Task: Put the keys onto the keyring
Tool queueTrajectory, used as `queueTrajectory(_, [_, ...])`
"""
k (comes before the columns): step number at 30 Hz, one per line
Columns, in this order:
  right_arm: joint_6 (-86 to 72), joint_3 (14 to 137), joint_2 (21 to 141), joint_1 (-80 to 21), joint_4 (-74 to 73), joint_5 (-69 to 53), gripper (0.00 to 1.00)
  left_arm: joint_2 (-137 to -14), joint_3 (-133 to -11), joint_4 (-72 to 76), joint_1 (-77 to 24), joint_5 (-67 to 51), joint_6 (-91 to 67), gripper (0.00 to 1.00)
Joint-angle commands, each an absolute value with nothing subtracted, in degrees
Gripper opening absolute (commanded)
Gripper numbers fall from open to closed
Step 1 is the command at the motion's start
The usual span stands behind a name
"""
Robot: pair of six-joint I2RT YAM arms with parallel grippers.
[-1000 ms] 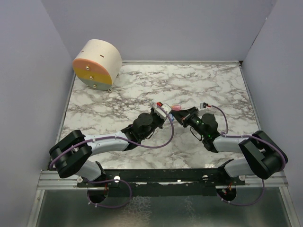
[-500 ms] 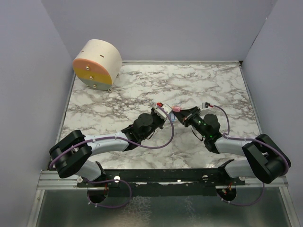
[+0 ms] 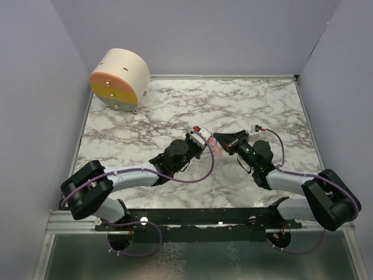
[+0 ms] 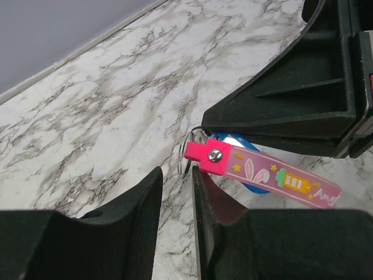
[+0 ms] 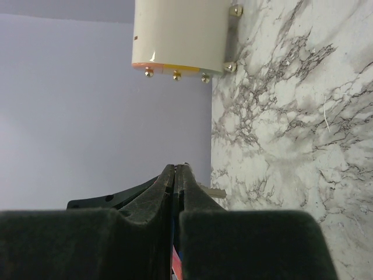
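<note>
The pink key (image 4: pixel 262 175), printed with a rabbit pattern, hangs well above the marble in the left wrist view. The thin metal ring (image 4: pixel 185 154) sits at its riveted left end, and the blue tag (image 4: pixel 255 188) lies behind it. My right gripper (image 5: pixel 175 168) is shut, with a pink and blue sliver (image 5: pixel 176 263) showing between its fingers (image 4: pixel 291 111). My left gripper (image 4: pixel 176 175) has its jaws a narrow gap apart with nothing between them, its tips just below the ring. In the top view the two grippers, left (image 3: pixel 204 140) and right (image 3: pixel 217 140), meet at mid-table, and the key (image 3: pixel 217 151) shows below them.
A cream cylinder block (image 3: pixel 119 79) with an orange and yellow face and brass studs stands at the back left corner; it also shows in the right wrist view (image 5: pixel 180 35). Lilac walls close in the marble table (image 3: pixel 175 111) on three sides.
My right gripper has turned and shifted slightly right. The pink key has swung from the far side of the fingertips to the near side. The left arm has hardly moved.
</note>
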State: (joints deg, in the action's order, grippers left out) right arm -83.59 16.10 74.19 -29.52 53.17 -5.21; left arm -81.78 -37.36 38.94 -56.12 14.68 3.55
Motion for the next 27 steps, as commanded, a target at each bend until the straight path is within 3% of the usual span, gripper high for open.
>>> queueTrajectory(1, [-81.3,16.37,71.51,-29.18,51.08,-2.59,0.01,-81.51,-37.55,39.66,-56.25,17.05,3.6,0.29])
queueTrajectory(17, [-79.09,17.29,69.69,-29.17,48.3,-2.73,0.01,-80.83,-37.32,40.04,-56.25,18.91,3.74,0.19])
queueTrajectory(27, [-79.03,17.23,70.1,-29.18,48.52,-3.01,0.01,-80.6,-36.52,41.79,-56.25,17.33,3.87,0.32])
